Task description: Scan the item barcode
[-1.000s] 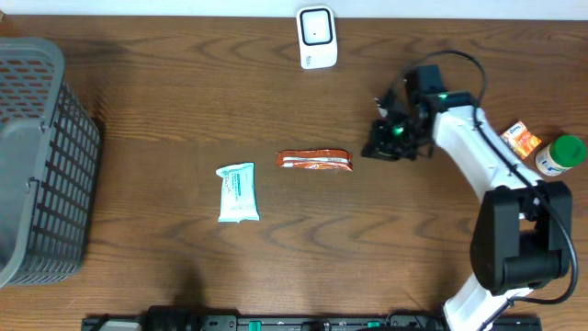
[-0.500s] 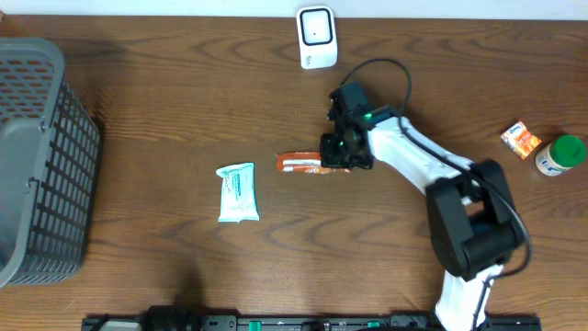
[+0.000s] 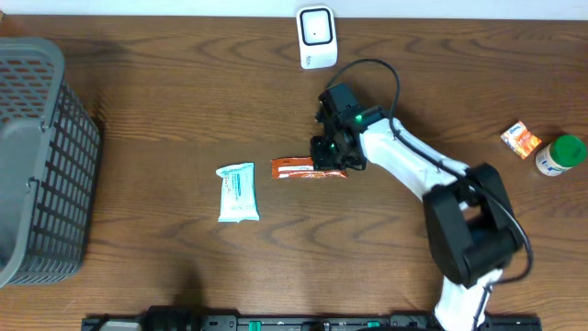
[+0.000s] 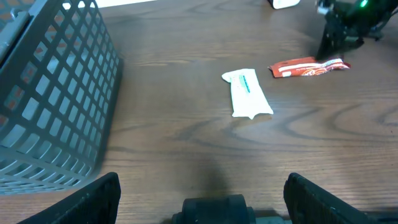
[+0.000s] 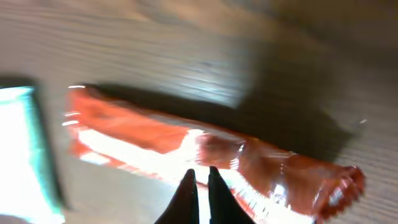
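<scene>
While my right gripper (image 5: 200,173) stands with fingers pressed almost together, tips sit at orange snack bar (image 5: 137,134); true pinch on wrapper not confirmable. Change within last second: my right arm swings in from table's right side onto bar's right end; bar shifts slightly left. Meaning: pickup under way, scan not yet done; scanner (image 3: 316,37) well apart at far edge. Bar: long, flat, glossy orange-red wrapper, white strip, crimped ends, near table centre. My left gripper (image 4: 205,202): wide, empty.

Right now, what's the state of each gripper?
Left gripper: open, holding nothing.
Right gripper: jaws shut, tips at the orange snack bar; whether it grips the wrapper cannot be told.
</scene>
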### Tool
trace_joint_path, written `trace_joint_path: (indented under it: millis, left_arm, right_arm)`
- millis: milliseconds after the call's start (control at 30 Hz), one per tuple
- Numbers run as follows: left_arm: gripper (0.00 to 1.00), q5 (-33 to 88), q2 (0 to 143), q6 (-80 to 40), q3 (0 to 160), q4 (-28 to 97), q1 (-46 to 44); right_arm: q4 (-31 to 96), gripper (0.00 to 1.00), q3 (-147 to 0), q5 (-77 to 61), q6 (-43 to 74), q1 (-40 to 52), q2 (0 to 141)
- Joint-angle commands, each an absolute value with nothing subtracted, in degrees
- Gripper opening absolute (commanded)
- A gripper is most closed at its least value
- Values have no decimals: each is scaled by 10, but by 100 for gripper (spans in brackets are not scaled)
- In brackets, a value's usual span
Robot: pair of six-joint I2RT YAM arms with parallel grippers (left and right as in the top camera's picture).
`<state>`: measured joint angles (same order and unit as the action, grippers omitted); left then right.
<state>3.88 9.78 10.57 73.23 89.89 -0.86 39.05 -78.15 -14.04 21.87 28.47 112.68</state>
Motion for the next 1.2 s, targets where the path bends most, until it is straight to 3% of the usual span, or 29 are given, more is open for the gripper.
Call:
trace_joint_path:
  millis: [0,400,633,933,1033,1100,1167]
  left_arm:
    - [84,34,97,111,733,900,-11]
    - [84,34,97,111,733,900,-11]
    - [84,34,97,111,733,900,-11]
    - [84,34,97,111,733,900,-11]
    - [84,34,97,111,733,900,-11]
    - [84,34,97,111,733,900,-11]
    - [84,34,97,111,733,900,-11]
  right_arm:
    - [391,3,-786,-93,192,290,1072]
    - [391,1,-705,-55,231,286,1114]
    - [434,1,-688,44,276,279,1107]
    - [422,2,-725,-7,248,282,1019]
    - [377,13,-725,-49,248,291,1019]
    - [346,35,-724,-51,248,299,1030]
    - [311,47,-724,-51,249,309,1050]
